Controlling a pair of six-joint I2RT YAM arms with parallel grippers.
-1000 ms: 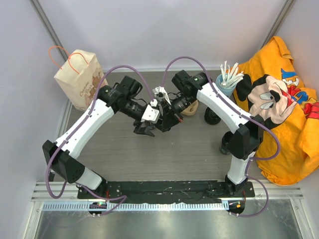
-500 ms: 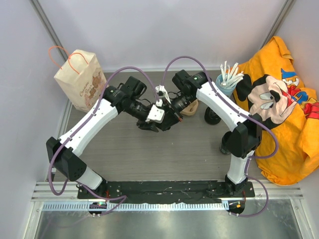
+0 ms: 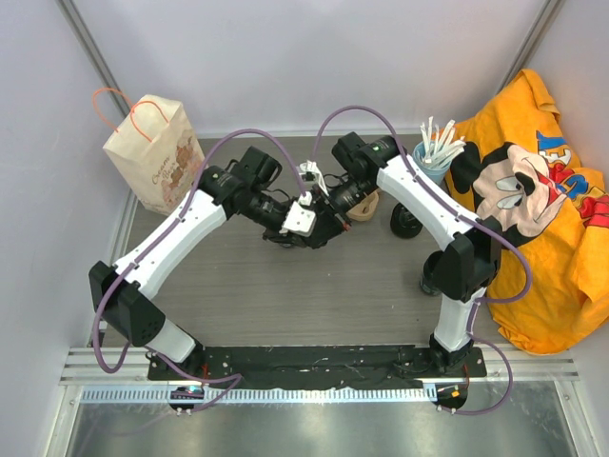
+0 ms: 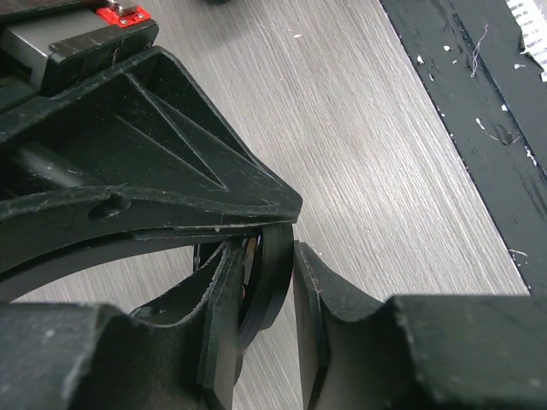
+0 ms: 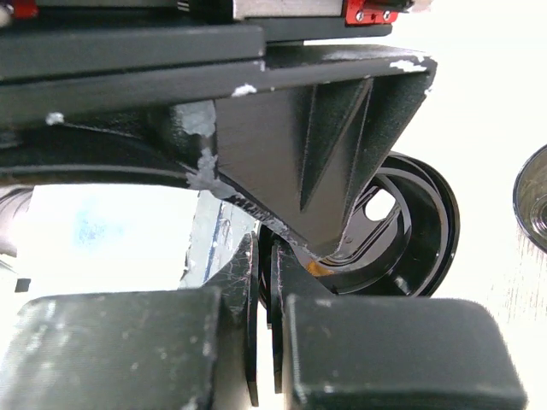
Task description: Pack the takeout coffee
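Both grippers meet over the middle of the table on one round black lid (image 5: 419, 231) with a sip hole. My right gripper (image 5: 265, 256) is shut on its thin rim. The left gripper (image 4: 275, 256) has closed on the lid's edge (image 4: 269, 282) from the other side. In the top view the left gripper (image 3: 303, 228) and right gripper (image 3: 324, 217) overlap and hide the lid. A small black cup (image 3: 404, 222), the takeout coffee as far as I can tell, stands right of the cardboard carrier (image 3: 362, 213), partly behind the right arm.
A paper bag (image 3: 152, 150) stands at the back left. A blue cup of white sticks (image 3: 433, 157) and an orange printed cloth (image 3: 542, 190) fill the right side. Another black cup (image 3: 431, 278) sits by the right arm. A dark round rim (image 5: 534, 198) shows at the right wrist view's edge.
The left arm moved only slightly beside the right gripper, and its jaws closed from wide open onto the lid. The right gripper stayed shut and barely moved.
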